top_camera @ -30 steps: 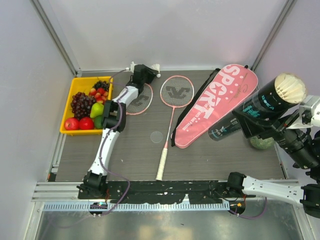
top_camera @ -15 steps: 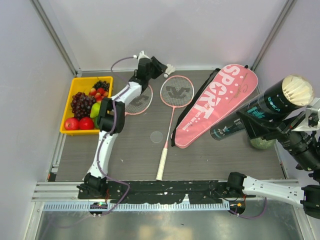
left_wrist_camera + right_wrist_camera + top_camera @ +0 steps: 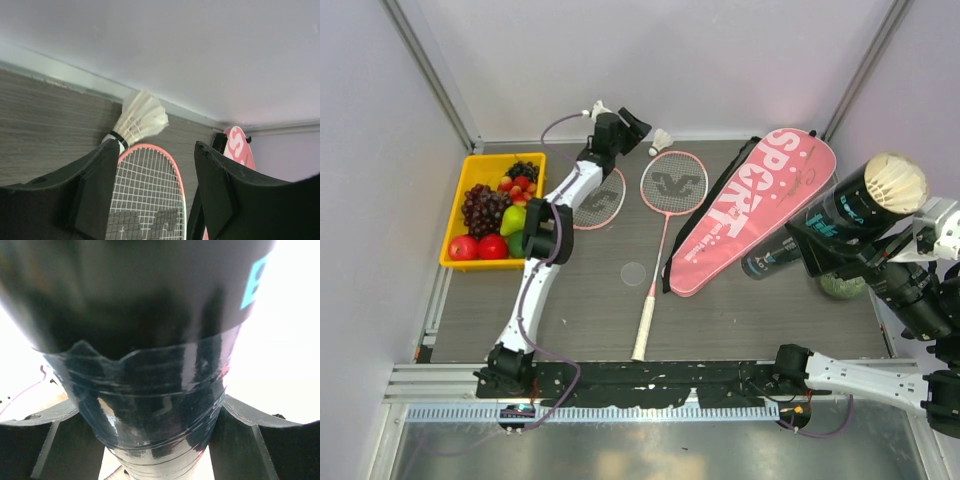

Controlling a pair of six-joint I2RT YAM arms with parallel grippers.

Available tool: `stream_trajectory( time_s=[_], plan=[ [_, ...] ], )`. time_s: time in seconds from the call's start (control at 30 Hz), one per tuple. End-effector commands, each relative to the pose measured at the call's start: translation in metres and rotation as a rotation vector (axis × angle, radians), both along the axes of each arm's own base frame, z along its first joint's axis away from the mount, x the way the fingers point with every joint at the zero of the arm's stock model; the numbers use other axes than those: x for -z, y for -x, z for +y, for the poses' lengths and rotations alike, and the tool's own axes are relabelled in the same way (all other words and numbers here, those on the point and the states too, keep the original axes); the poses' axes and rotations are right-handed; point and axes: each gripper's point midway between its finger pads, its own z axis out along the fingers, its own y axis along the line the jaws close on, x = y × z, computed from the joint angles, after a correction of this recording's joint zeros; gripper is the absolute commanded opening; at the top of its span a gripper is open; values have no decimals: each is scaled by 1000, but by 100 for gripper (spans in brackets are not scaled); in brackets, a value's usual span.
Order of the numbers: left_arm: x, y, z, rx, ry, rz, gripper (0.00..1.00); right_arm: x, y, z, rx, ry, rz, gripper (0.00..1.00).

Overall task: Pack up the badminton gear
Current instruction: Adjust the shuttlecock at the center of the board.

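Shuttlecock point(image 3: 141, 117) beyond spread left gripper point(image 3: 156, 147), tube point(image 3: 145, 340) clamped in right gripper point(image 3: 145, 412)

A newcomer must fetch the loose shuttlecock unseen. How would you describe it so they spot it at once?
Follow the dark table to its far edge, by the back wall. Just past the head of the fully visible racket is the shuttlecock: a small white feather cone, loose, unlike the feathers plugged into the dark tube raised at the right.

Dark wood-grain desk point(image 3: 590, 300): fruit tray point(image 3: 480, 158) on the left, a racket point(image 3: 672, 185) beside a second racket point(image 3: 605, 205), pink bag point(image 3: 760, 200) right of them, shuttlecock point(image 3: 662, 137) by the back edge, green ball point(image 3: 842, 287) far right.
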Motion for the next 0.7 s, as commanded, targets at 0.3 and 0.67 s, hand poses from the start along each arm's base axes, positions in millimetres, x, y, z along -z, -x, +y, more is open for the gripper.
stream_trajectory(
  time_s=[0.3, 0.67],
  plan=[
    [-170, 126, 19, 292, 16, -314, 71, 34, -41, 47, 120, 22, 130, 5],
    [-219, 296, 119, 378, -377, -280, 100, 57, -60, 171, -99, -89, 304, 5]
  ],
)
